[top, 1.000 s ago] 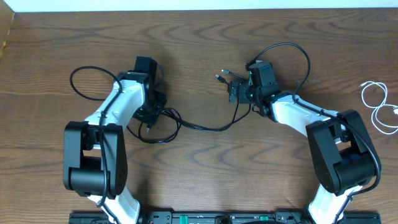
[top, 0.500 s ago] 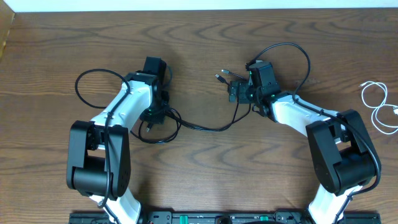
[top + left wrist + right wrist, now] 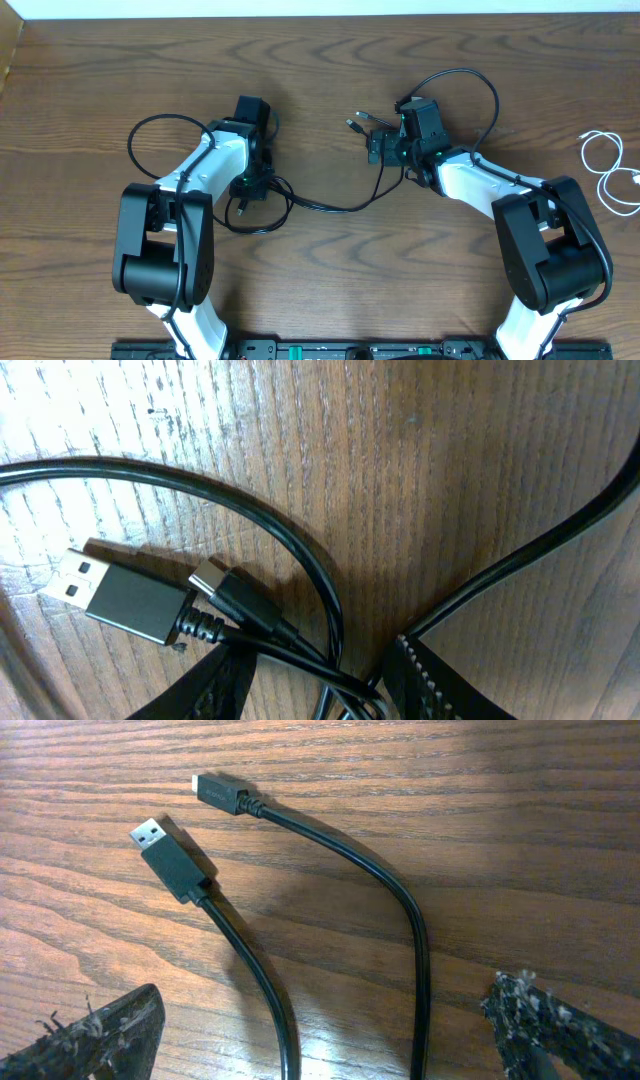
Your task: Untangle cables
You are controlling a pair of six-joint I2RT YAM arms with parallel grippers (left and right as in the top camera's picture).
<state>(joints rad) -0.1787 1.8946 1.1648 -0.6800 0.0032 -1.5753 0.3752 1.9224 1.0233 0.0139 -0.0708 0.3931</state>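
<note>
The black cable (image 3: 330, 206) runs across the table from a loose coil (image 3: 262, 208) on the left to two plugs (image 3: 356, 122) on the right. My left gripper (image 3: 247, 188) is down on the coil. In the left wrist view it (image 3: 320, 688) stands partly open astride several crossing black cords, with a USB-A plug (image 3: 125, 598) and a small plug (image 3: 225, 588) just ahead. My right gripper (image 3: 330, 1040) is wide open over two black cords that end in a USB-A plug (image 3: 170, 860) and a small plug (image 3: 220, 792). The white cable (image 3: 608, 170) lies coiled apart at the far right.
Each arm's own thicker black wire arcs over the wood, one on the left (image 3: 150, 135) and one on the right (image 3: 470, 80). The arm bases stand at the near edge (image 3: 320, 350). A pale wall strip runs along the far edge (image 3: 320, 8).
My left arm has swung to the right, its wrist and wire loop shifting with it, while the black coil stayed where it was. The right arm has not moved.
</note>
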